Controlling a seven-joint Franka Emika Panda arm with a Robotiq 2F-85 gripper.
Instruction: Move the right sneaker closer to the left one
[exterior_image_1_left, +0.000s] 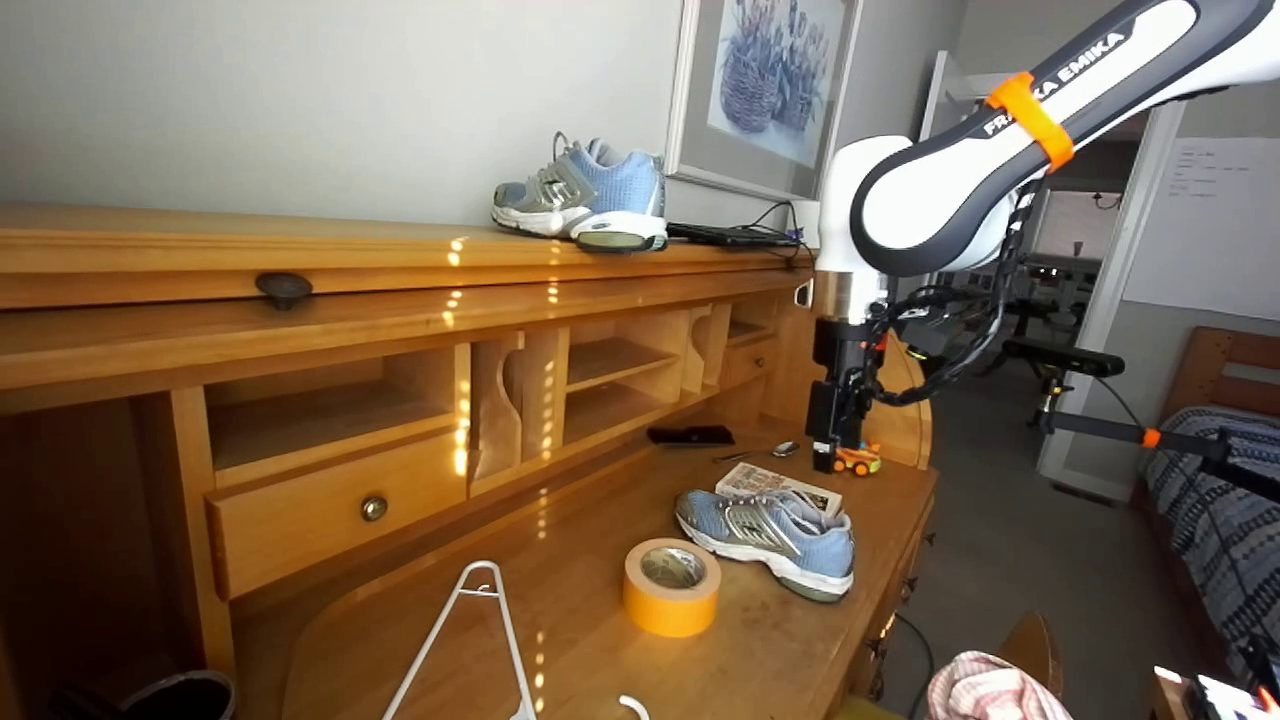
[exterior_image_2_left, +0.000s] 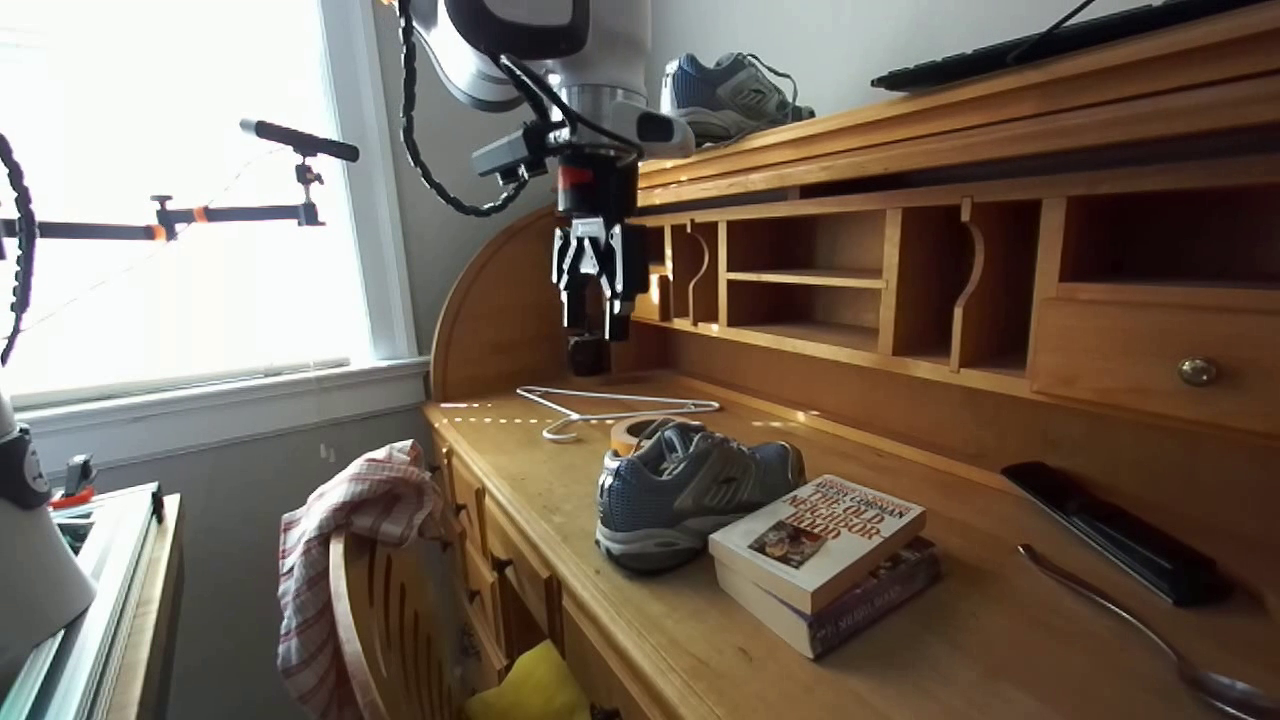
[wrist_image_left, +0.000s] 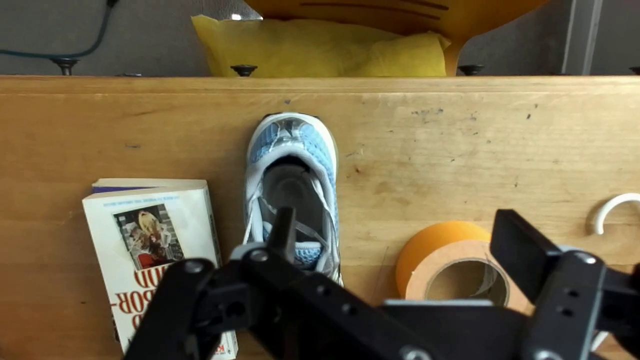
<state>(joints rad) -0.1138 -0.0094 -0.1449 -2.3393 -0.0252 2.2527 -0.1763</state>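
The gripper (wrist_image_left: 395, 227), fingers (wrist_image_left: 520, 250) spread wide, hangs above the desk (wrist_image_left: 425, 160), apart from the blue-and-grey sneaker (exterior_image_1_left: 768, 540) resting there

Someone's home: in an exterior view there's a bed (exterior_image_1_left: 1238, 352) with a patterned blanket (exterior_image_1_left: 1228, 540) near a doorway (exterior_image_1_left: 1130, 240), plus a framed flower picture (exterior_image_1_left: 768, 90) on a wall (exterior_image_1_left: 320, 110). Furniture fits: wooden desk (exterior_image_2_left: 960, 640) with cubbyholes (exterior_image_2_left: 805, 240) and small drawers (exterior_image_2_left: 1115, 355), slatted wooden chair (exterior_image_2_left: 385, 605) with a checked cloth (exterior_image_2_left: 335, 550) over its back.
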